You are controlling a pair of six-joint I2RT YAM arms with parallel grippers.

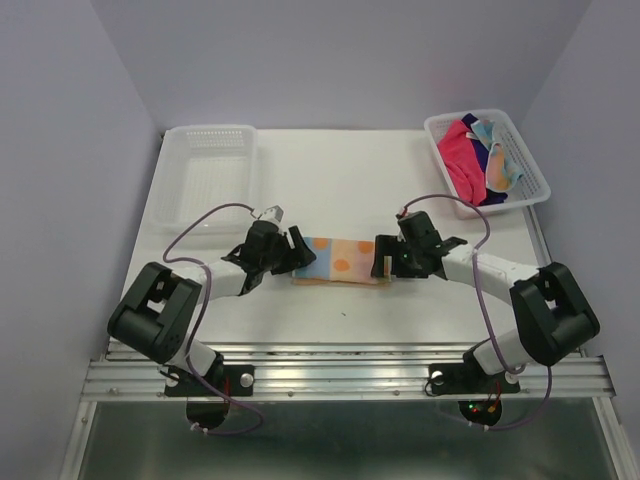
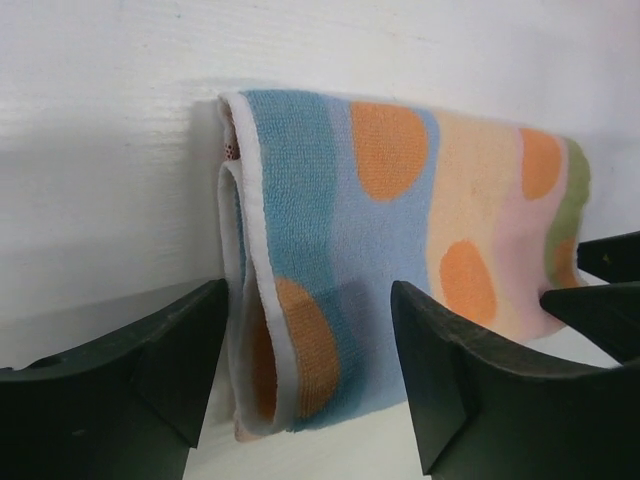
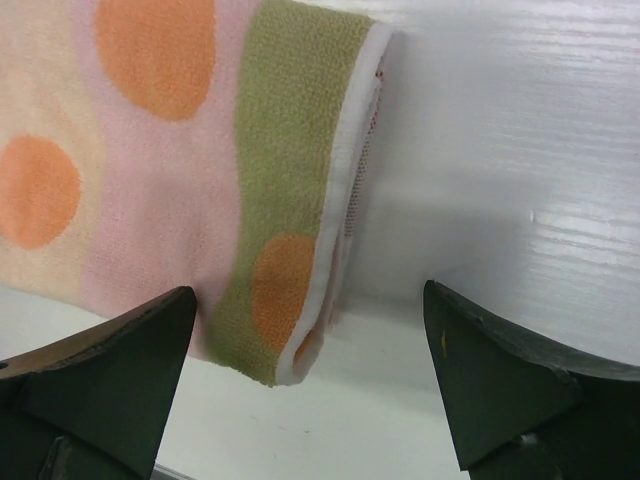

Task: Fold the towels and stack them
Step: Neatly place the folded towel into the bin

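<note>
On the white table (image 1: 350, 170), both arms are bent with elbows outward and forearms angled inward, low over the surface. A folded striped, dotted towel (image 1: 340, 258) lies flat between them at the table's middle. Its blue end is straddled by the left gripper (image 2: 308, 300), whose jaws are parted and not clamped on it. Its green end is flanked by the right gripper (image 3: 308, 298), spread wide, the cloth nearer one finger. The other towels (image 1: 475, 160) are heaped in the far-right basket (image 1: 530, 165).
</note>
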